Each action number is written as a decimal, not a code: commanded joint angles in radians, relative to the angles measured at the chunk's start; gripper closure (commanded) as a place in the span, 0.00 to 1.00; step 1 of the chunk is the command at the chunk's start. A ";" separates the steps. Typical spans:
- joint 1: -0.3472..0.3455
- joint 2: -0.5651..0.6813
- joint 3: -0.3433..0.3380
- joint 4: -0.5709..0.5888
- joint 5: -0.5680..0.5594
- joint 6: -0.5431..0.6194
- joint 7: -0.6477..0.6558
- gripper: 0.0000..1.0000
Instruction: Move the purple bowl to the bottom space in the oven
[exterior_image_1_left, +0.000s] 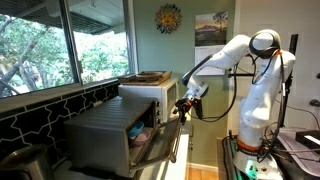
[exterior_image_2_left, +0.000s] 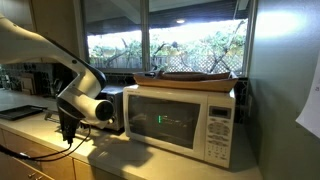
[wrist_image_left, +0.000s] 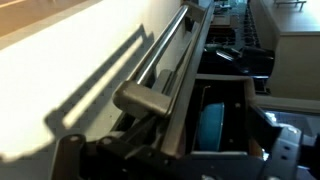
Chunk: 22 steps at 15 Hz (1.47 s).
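Note:
The oven (exterior_image_1_left: 105, 125) is a grey metal box near the window, and its glass door (exterior_image_1_left: 158, 140) hangs open towards the arm. Through the opening I see a pinkish-purple patch (exterior_image_1_left: 143, 129), most likely the purple bowl, below a blue item (exterior_image_1_left: 135, 141). My gripper (exterior_image_1_left: 184, 106) hovers just in front of the door's upper edge, open and empty. In the wrist view the door's bar handle (wrist_image_left: 160, 55) runs diagonally right before me. A round blue dish (wrist_image_left: 212, 125) stands in the dark interior beyond it. My gripper (wrist_image_left: 180, 168) straddles the door edge with dark fingers (wrist_image_left: 285, 150) wide apart.
A white microwave (exterior_image_2_left: 185, 122) sits beside the oven (exterior_image_2_left: 116, 106), with a flat wooden tray (exterior_image_2_left: 190, 76) on top. My gripper (exterior_image_2_left: 68, 126) hangs over the counter (exterior_image_2_left: 40, 135) in front. Windows and a tiled wall stand behind the appliances.

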 joint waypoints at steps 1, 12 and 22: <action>-0.037 -0.037 0.019 -0.022 0.092 -0.071 -0.061 0.00; -0.051 -0.122 0.147 -0.012 0.384 0.074 -0.085 0.00; -0.043 -0.148 0.241 0.022 0.578 0.244 -0.083 0.00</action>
